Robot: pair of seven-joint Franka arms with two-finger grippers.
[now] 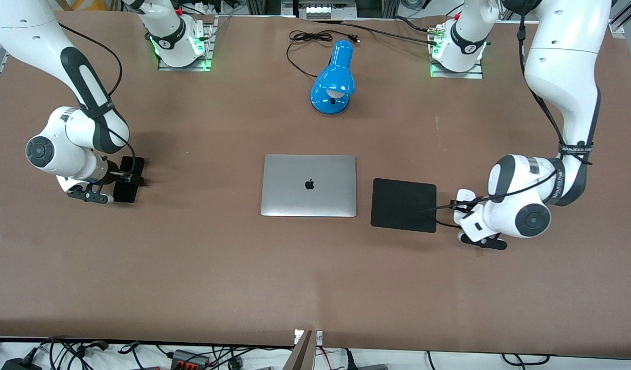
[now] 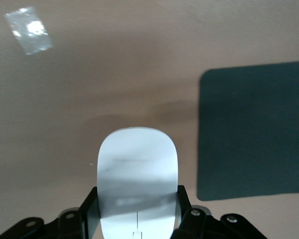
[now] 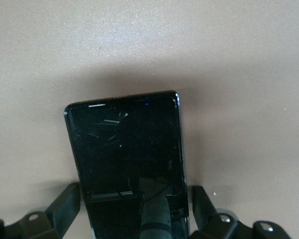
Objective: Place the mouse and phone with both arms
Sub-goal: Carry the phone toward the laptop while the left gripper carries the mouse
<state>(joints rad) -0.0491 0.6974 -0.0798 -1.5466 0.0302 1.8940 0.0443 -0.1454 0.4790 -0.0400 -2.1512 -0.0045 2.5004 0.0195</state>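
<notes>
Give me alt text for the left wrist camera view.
The left gripper holds a white mouse between its fingers above the brown table. A black mouse pad lies beside it on the table.

Left end effector (image 2: 137,219) clamped and right end effector (image 3: 134,209) open, both low.
</notes>
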